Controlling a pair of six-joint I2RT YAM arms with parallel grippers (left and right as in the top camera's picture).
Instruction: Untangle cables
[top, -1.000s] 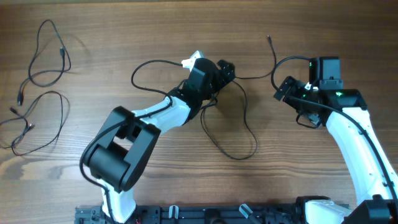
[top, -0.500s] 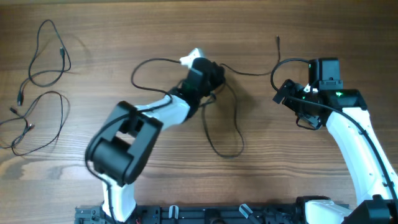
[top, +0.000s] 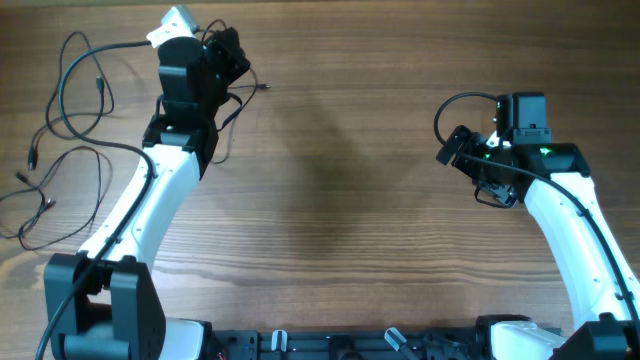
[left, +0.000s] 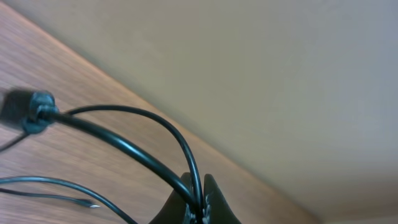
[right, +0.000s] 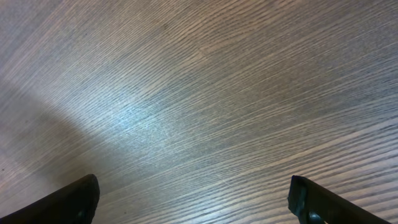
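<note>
Left gripper (left: 200, 208) jaws clamped tight on one cable (left: 130, 146), upper left of the overhead frame. Two loose cables (top: 98, 85) on table (top: 330, 200), far left. Right gripper (right: 193, 202) jaws wide apart, holding nothing.

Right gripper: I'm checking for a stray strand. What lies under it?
Only bare wooden table shows beneath the open right gripper, with no cable there. From overhead, the arm itself covers that spot.
</note>
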